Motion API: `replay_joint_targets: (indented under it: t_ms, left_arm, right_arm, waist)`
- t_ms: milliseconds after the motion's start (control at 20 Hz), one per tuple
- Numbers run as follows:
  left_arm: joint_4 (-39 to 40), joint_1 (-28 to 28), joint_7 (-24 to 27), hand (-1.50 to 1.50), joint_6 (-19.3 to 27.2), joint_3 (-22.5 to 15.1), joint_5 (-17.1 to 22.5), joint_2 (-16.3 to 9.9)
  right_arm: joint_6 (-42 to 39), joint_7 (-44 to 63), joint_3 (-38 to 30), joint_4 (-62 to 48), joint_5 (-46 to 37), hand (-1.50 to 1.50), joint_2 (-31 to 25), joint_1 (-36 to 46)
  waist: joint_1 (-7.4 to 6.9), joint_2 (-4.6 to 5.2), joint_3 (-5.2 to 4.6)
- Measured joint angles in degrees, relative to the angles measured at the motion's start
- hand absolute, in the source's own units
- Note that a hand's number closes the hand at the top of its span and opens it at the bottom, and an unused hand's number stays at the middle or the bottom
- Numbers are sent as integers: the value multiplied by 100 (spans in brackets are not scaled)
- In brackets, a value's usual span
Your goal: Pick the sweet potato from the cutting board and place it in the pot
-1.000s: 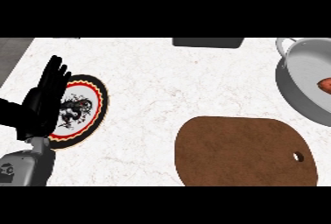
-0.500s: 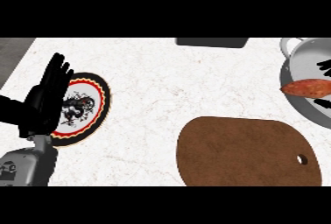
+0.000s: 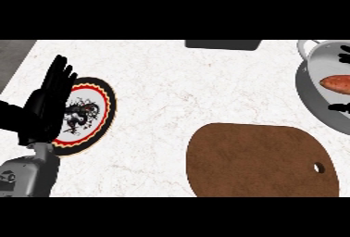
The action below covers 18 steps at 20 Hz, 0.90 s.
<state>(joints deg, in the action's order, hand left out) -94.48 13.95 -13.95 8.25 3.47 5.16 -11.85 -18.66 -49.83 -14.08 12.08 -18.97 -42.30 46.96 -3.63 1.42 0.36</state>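
The orange sweet potato (image 3: 335, 83) lies inside the grey pot (image 3: 315, 99) at the right edge of the head view. Only three black fingertips (image 3: 345, 58) of my right hand (image 3: 340, 108) show there. Two are above the potato and one below it, and all stand apart from it, so the hand is open. The brown cutting board (image 3: 259, 162) at the lower right has nothing on it. My left hand (image 3: 48, 106) rests open at the far left with its fingers up, partly covering a plate.
A round plate (image 3: 92, 115) with a red and black pattern lies at the left under my left hand. A dark flat object (image 3: 222, 44) sits at the counter's back edge. White marbled counter stretches between the plate and the board.
The sweet potato has come to lie inside the pot. The right hand's fingertips have spread away from it. The left hand has stayed still.
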Motion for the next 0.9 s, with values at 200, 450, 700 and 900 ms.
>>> replay_joint_targets:
  t_ms: [200, 450, 700, 900]
  left_arm:
    - [44, 5, 26, 0, -13, 37, 15, -8]
    - [25, -23, 67, 0, -26, 36, 30, 18]
    - [47, 53, 28, 0, -64, 89, 63, -42]
    - [41, 34, 51, 0, -35, 65, 38, 1]
  right_arm:
    - [-488, 309, -321, -240, 362, -150, -290, 174]
    - [-873, 606, -567, -366, 641, -150, -677, 172]
    - [-1181, 856, -678, -344, 796, -150, -1000, 87]
    - [-1407, 1049, -727, -268, 893, -150, -1227, 14]
  waist:
    - [23, 10, 2]
    - [10, 35, 12]
    - [21, 59, 27]
    - [35, 65, 37]
